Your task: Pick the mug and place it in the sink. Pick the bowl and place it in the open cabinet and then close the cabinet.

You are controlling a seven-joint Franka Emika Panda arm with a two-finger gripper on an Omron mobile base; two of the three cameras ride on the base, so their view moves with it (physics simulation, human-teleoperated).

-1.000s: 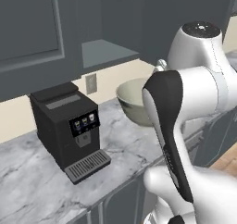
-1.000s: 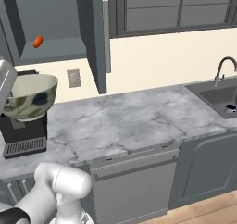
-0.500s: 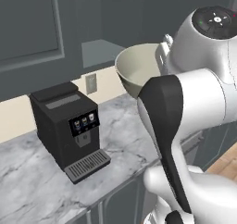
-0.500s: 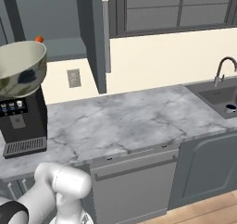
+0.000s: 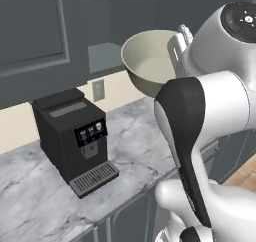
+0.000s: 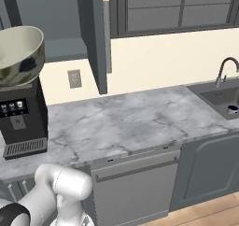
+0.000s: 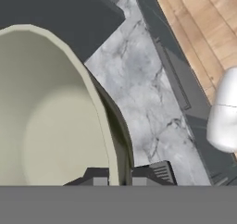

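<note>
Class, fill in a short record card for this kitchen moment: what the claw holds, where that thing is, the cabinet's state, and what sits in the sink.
claw: shut on the bowl's rim
bowl: lifted clear of the counter, tilted, level with the cabinet shelf
cabinet: door open, shelf bare where visible
sink: holds the mug
coffee machine: on the counter, below the bowl

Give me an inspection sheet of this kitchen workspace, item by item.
Surface: grey-veined white marble counter, mostly bare.
Job's things: wide pale olive-beige bowl held up, tilted, near the open dark slate upper cabinet; small mug sits in the dark grey sink.
Clutter: black coffee machine on the counter under the cabinet.
Pincer: pincer shut on the bowl's rim, one finger each side.
Cables: nothing seen.
Surroundings: wall outlet, window, gooseneck faucet, wooden floor.
</note>
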